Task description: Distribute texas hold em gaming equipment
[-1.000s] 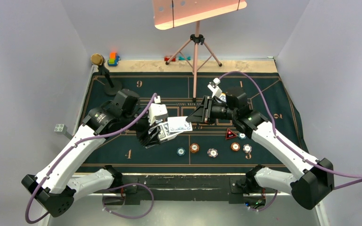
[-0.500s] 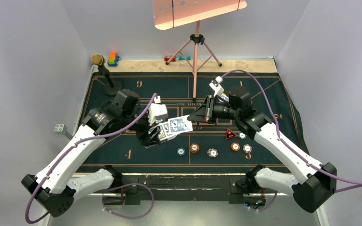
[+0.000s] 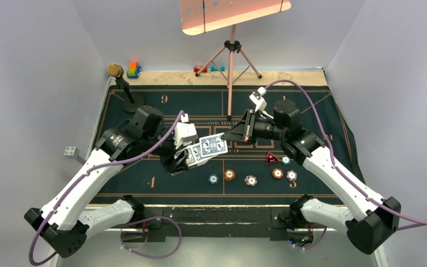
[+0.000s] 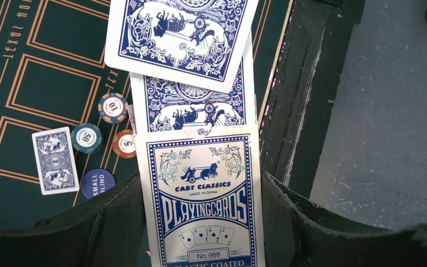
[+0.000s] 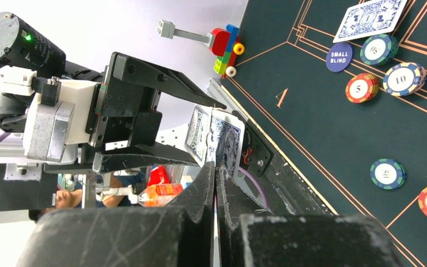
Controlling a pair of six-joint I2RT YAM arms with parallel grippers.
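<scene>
Nearest the bases, a loose row of chips [image 3: 229,174] sits on the green mat [image 3: 189,187]. The red-black triangular marker [image 3: 272,159] lies just beyond the row's right end. Over the mat's near left part, the left gripper [image 4: 200,181] has its fingers clamped on both sides of the card box [image 4: 200,217], held in the air. Two blue-backed cards fan out of the box's open end. The top card [image 3: 213,146] is the one in play: the right gripper [image 5: 216,169], fingers pressed together on its edge, pinches it from the right. Compared with a second ago, the right arm has risen a little. The top card has swung askew and slid further out, while the left arm has barely shifted. Reading: the card is nearly free of the pack and next needs carrying to a seat. The left wrist view shows one dealt card [image 4: 55,160] flat beside the small-blind disc [image 4: 97,183], so dealing looks barely begun. Farthest back, the stand [image 3: 125,89] and toy blocks [image 3: 134,69] sit at the mat's far left corner.
</scene>
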